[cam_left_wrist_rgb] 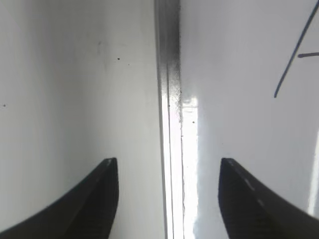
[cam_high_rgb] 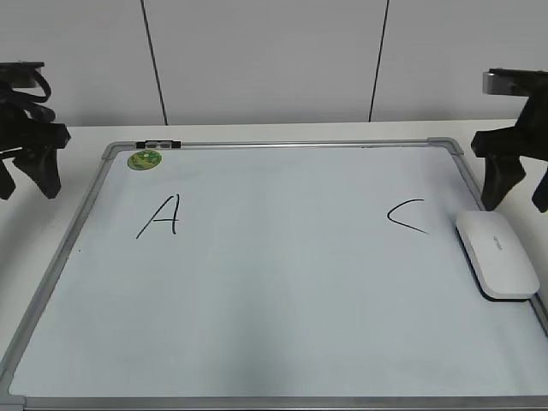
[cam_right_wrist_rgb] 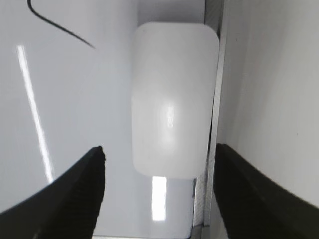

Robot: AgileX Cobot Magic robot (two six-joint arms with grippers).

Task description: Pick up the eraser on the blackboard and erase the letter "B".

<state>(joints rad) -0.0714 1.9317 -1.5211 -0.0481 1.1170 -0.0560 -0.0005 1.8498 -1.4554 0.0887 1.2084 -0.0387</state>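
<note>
Resting flat by the whiteboard's right rim, the eraser sits between the right gripper's spread jaws, ready for grasping; no "B" shows, while the left gripper hangs released.

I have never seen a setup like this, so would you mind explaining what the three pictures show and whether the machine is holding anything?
This is a robot with two arms, each ending in a two-fingered hand. The wide picture looks down at a slant on a whiteboard on a table. The other two come from cameras on the wrists, looking past the dark fingers.

On the board are a hand-drawn "A" and "C", a round green magnet near the top left corner, and a white eraser at the right edge. I see no "B".

The left hand is open above the board's left frame. The right hand is open above the eraser. Neither holds anything.
</note>
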